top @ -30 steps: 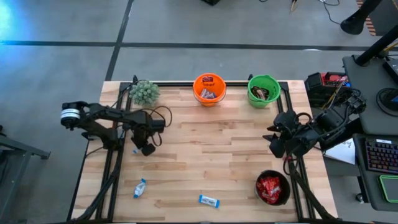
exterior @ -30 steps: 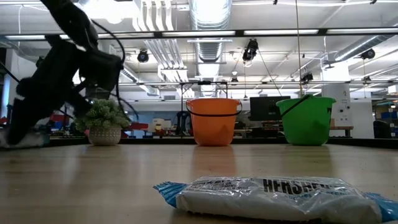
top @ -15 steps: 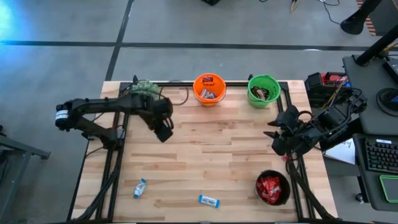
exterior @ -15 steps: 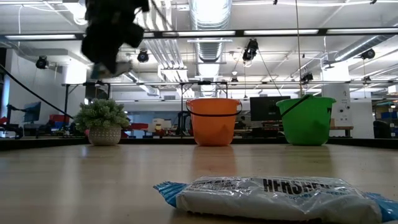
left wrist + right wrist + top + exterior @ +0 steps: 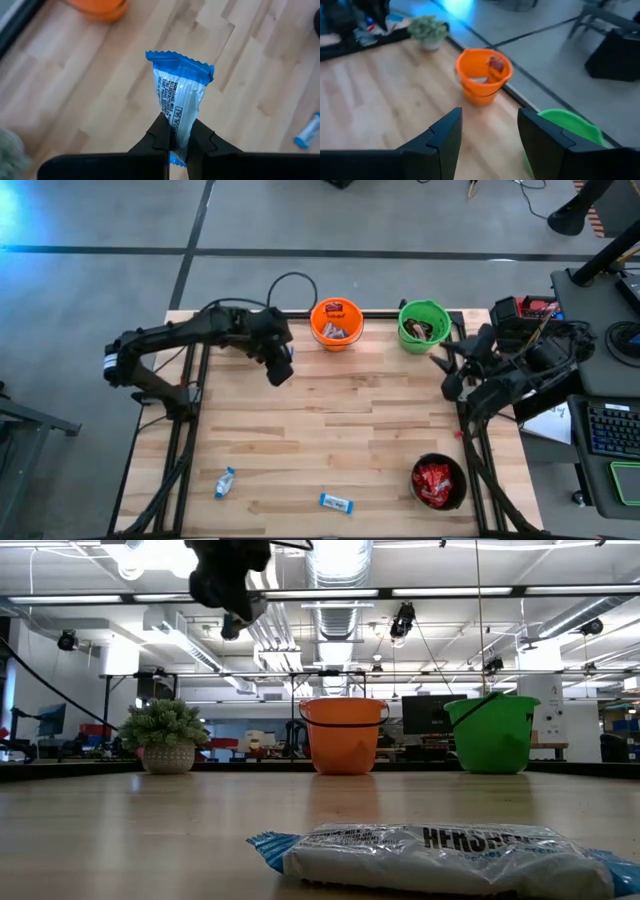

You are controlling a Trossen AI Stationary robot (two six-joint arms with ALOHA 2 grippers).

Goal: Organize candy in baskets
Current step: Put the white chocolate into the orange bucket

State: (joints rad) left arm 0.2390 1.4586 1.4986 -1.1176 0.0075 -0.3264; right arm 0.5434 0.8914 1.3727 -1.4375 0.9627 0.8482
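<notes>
The left gripper [image 5: 177,142] was seen clamped on a blue-and-white candy bar [image 5: 179,95], held above the table [image 5: 340,430] just beside the orange basket [image 5: 336,323]. The right gripper [image 5: 487,135] was held with its fingers apart near the green basket [image 5: 423,325]. Red packets [image 5: 434,482] were seen in the black basket [image 5: 440,461]. Two more blue-and-white bars [image 5: 225,482] [image 5: 336,502] were left lying on the wood near the front edge.
</notes>
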